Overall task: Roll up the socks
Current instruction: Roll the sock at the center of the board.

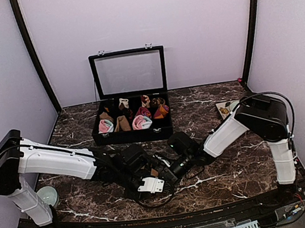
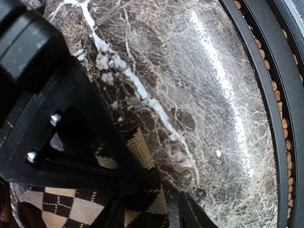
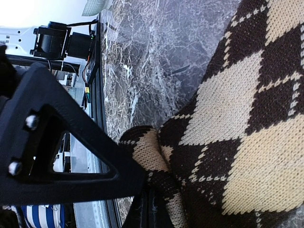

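The brown-and-beige diamond sock lies on the marble table near the front edge, between my two grippers. In the top view it is almost wholly hidden under them; only a brown scrap shows. My right gripper is shut on a bunched fold at the sock's edge. My left gripper stands with its jaws apart over a narrow end of the sock, and bare marble shows beside one finger. I see no long magenta sock on the table.
An open black box with a raised clear lid holds several sock rolls at the table's back centre. A small flat patterned thing lies at the right back. A pale round object sits by the left arm's base. The table's black front rim is close.
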`<state>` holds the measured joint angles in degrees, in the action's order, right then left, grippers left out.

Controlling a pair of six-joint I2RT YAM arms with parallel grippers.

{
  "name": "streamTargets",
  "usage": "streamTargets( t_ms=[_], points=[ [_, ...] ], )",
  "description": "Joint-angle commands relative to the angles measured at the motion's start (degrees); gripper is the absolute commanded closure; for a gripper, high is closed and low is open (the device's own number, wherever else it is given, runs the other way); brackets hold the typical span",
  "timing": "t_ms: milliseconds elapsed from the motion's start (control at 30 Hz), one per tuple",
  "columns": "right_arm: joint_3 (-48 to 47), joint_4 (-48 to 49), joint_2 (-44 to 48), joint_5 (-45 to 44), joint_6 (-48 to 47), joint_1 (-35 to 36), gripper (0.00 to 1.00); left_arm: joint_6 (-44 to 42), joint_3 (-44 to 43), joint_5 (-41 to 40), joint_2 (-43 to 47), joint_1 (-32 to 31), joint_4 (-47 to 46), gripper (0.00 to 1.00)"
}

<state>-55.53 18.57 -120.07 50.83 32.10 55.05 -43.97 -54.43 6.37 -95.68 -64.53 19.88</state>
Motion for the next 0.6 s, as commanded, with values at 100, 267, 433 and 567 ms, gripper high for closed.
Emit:
streamTargets(
  t_ms=[100,267,433,567],
  points=[
    [5.45,-11.70,-6.23,-7.95,2.11,-0.47,1.00,3.44,2.78,-0.05,0.49,-0.15,0.69,0.58],
    [5.64,-11.15,-6.04,-8.20,2.36,-0.47,1.00,4.35,2.71,-1.99,-1.02,-0.15,-0.67,0.66],
    [6.39,-9.64,-5.34,-8.70,3.00,-0.44,1.00,6.43,3.11,-3.21,-2.38,0.05,-2.39,0.96],
    [7.26,-7.34,-4.38,-10.14,4.07,-0.47,1.00,7.66,3.72,-1.09,-4.05,1.05,-0.83,0.97]
  ],
)
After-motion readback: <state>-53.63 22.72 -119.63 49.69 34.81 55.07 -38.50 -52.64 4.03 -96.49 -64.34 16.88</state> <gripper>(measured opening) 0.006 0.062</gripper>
